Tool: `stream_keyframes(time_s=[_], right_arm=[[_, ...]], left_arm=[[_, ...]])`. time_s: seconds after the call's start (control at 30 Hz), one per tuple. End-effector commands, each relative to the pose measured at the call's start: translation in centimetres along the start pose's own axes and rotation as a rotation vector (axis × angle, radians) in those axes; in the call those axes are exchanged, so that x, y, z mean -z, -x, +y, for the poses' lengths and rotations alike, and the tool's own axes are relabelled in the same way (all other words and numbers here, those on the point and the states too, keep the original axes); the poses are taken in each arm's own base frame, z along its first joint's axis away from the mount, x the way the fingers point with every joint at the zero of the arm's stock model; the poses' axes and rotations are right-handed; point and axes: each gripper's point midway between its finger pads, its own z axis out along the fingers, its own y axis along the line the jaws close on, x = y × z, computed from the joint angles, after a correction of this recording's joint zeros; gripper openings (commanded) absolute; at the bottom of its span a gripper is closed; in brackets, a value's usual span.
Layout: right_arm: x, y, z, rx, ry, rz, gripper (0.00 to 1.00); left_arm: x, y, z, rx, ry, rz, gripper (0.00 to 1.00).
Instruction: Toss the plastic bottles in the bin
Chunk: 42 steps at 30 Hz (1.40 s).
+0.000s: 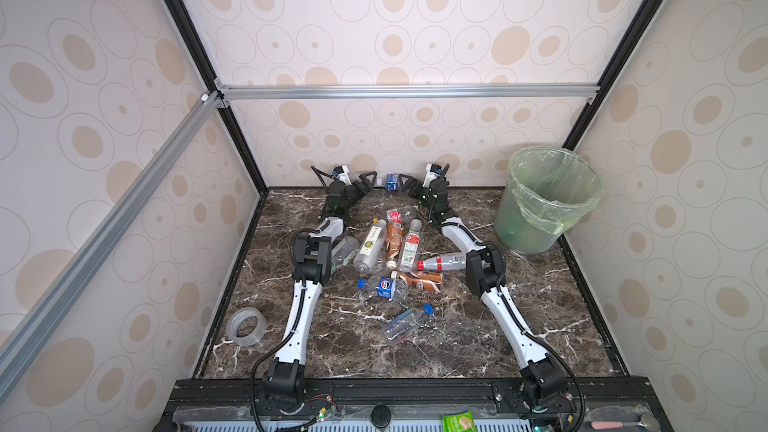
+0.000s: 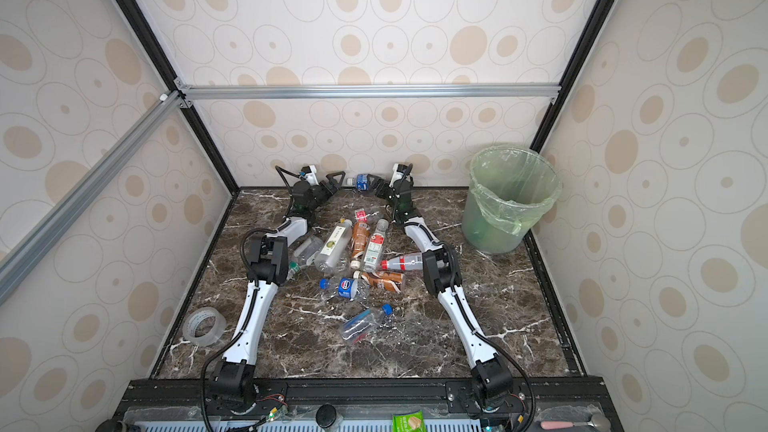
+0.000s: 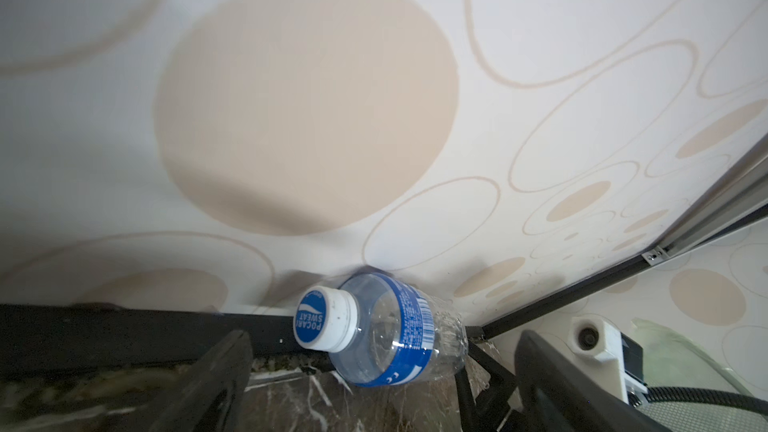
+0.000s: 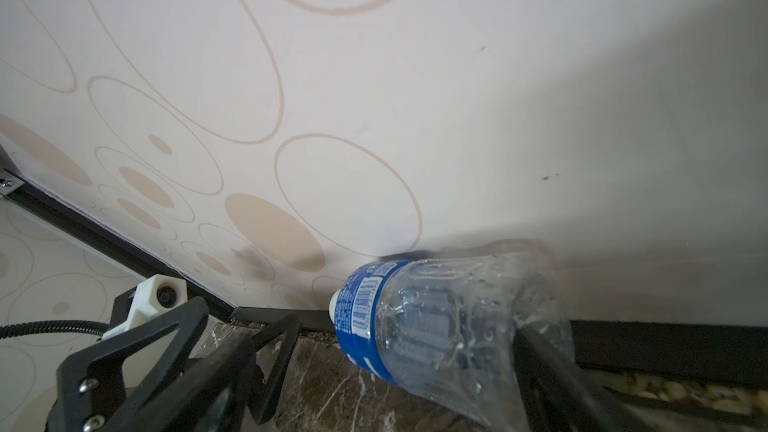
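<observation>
Lying partly hidden — blue-labelled bottle (image 1: 391, 182).

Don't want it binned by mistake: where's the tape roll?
In both top views the tape roll sits at the table's front-left edge, beside the left arm, apart from the bottles.
</observation>
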Motion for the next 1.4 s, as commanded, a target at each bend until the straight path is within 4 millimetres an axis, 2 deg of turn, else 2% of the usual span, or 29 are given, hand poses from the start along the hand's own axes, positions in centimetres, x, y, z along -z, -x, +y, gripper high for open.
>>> stream_keyframes(time_s=[0.0,0.47,0.7,0.83,1.1,1.23,1.37], right_arm=[[-0.3,-0.9,2.5,0.002,0.057,-0.003,0.99],[-0.3,-2.7,8.8,-0.027,0.189,0.069,1.0],[0.0,-4.0,11.4,-0.055,0.252,0.119,0.99],[0.5,-4.1,13.4,-0.05,0.308,0.153,0.97],[2.4,-2.6,14.3,0.024,0.27,0.201,0.95],[3.6,-2.0,12.7,0.066,0.186,0.234,0.96],[2.9,-0.5,11.3,0.14,0.108,0.26,0.97]], left_arm=[[0.0,2.4,-2.6,-0.041,-0.045,-0.023,0.99],[1.3,3.7,-1.4,-0.028,-0.02,-0.023,0.99],[3.0,6.1,-0.2,-0.023,0.012,-0.036,0.99],[3.7,7.4,-0.3,-0.039,0.024,-0.033,0.99],[4.1,7.3,-1.1,-0.047,0.045,0.003,0.99],[4.3,7.0,-1.4,-0.044,0.056,0.026,0.99],[4.6,6.6,-2.1,-0.047,0.062,0.042,0.99]])
